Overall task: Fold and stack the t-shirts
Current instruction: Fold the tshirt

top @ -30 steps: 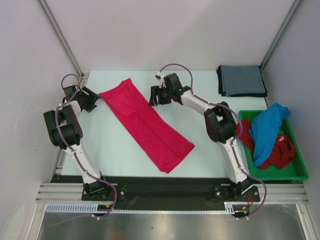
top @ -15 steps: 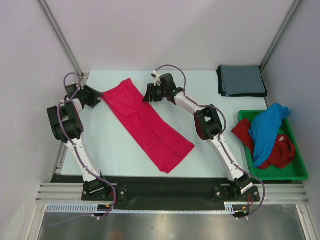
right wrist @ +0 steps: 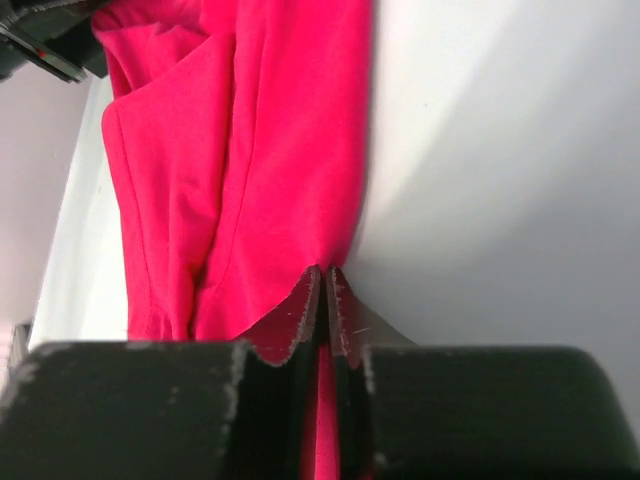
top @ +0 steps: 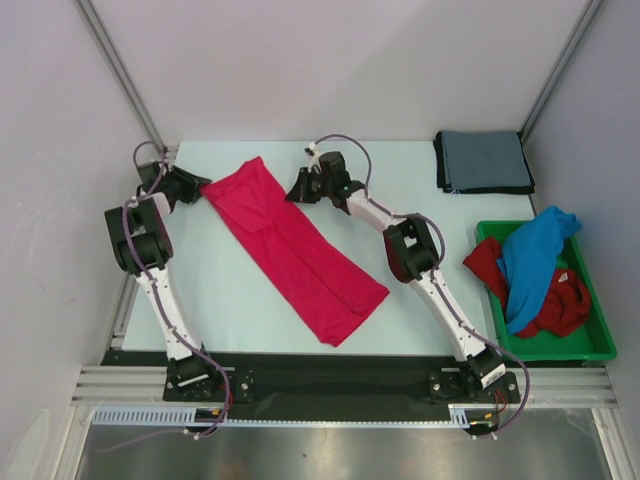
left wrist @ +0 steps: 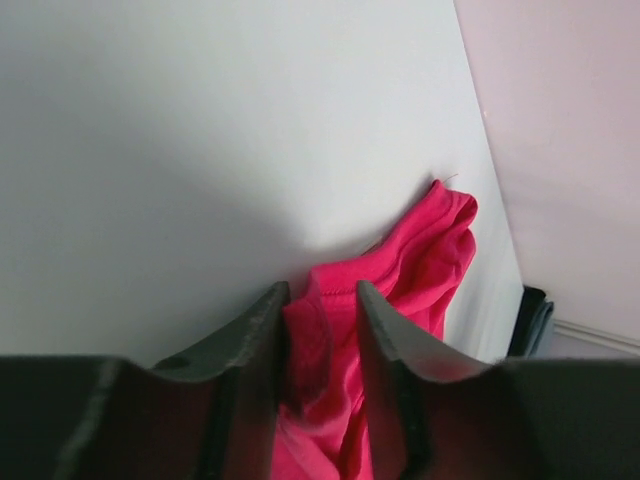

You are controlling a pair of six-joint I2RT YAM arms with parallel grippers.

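Laid out as a long folded strip across the table: pink-red shirt, running from far left toward near centre. Held at the far-left corner and partway down the right long edge. Left gripper appears closed on a bunched far-left corner, with cloth packed between the fingers. Right gripper pressed almost fully together on just a thin bit of the right long edge. Already folded at the far right: grey-blue shirt. Heaped in the green tray at the right: bright blue shirt over darker red shirt.

Probably next: lifting the far end and swinging the strip round to lie straight, far to near. Weakest point, by the look of it: the right-hand grip, with so little fabric pinched as to slip free under a tug, dropping one side and skewing the strip. Risk of twisting the strip through uneven lift height or pace between the two sides. Risk of rumpling the lower layers and pulling the near end off line by dragging rather than lifting. Worth guarding against too: catching only the upper layer on the left and letting the tucked part fall open.
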